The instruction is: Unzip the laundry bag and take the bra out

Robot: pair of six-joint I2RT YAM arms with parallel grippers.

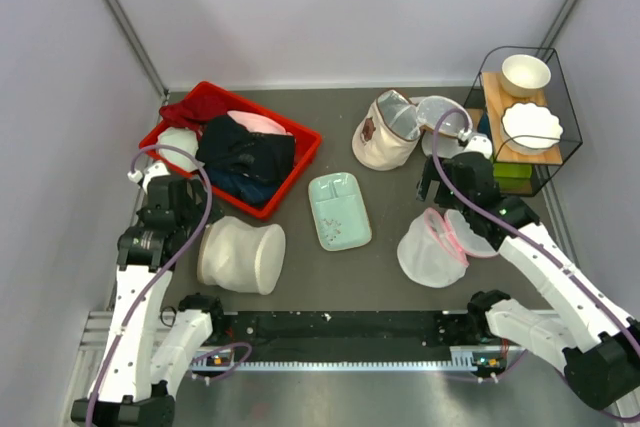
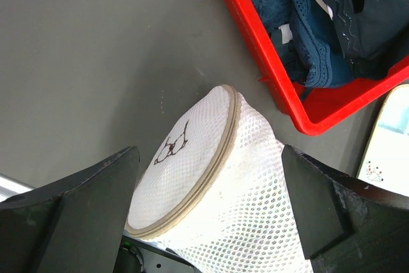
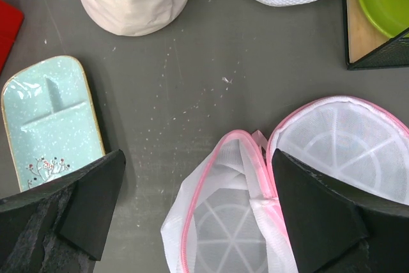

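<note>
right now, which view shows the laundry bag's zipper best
Left wrist: the laundry bag is close, its beige zipper rimming the icon face. Top external shows the bag small, zipper unreadable; right wrist misses it.

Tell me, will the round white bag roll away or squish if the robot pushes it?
It would probably squish: the laundry bag is soft mesh, and its middle already sags inward. It might roll a little, since it lies on its curved side, though the saggy shape should stop it soon. It probably weighs little for its size.
</note>
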